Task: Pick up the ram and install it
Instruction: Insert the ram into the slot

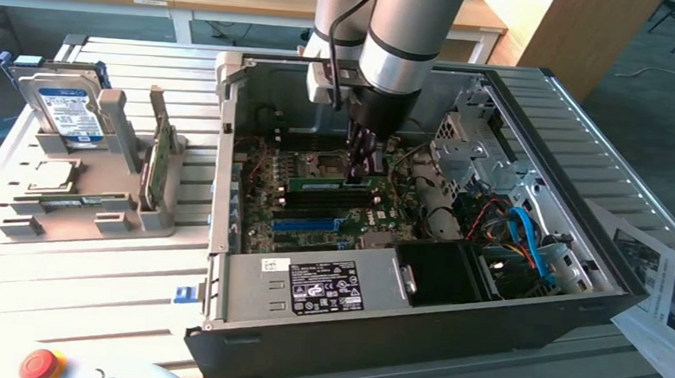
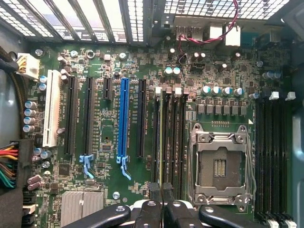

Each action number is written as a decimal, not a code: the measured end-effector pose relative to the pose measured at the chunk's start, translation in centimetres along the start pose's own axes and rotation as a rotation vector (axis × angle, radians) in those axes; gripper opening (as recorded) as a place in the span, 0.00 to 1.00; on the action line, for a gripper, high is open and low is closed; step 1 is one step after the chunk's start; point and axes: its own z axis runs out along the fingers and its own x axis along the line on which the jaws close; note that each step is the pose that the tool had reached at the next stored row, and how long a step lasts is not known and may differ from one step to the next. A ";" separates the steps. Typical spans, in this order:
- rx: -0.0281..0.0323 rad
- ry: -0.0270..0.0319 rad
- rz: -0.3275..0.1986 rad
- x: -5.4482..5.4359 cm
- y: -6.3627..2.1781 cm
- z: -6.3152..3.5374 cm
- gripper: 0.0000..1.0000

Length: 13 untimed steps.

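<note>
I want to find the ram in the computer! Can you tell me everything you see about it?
The ram is a long, thin green board. It stands on its edge among the black slots on the motherboard, inside the open case. From the wrist it looks like a thin line. The shut end effector pinches one end from above. I cannot tell if it is pushed fully in.

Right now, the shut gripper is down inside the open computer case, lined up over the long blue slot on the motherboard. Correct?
Not the blue slot. The wrist view shows the shut gripper lined up over the black memory slots beside the CPU socket; the blue slot sits apart.
</note>
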 end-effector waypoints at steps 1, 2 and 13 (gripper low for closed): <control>0.0001 -0.0001 0.002 0.0 0.00 0.00 0.12; 0.0002 -0.0003 0.005 0.0 0.00 0.01 0.12; 0.0010 -0.0018 0.030 0.0 -0.01 0.18 0.12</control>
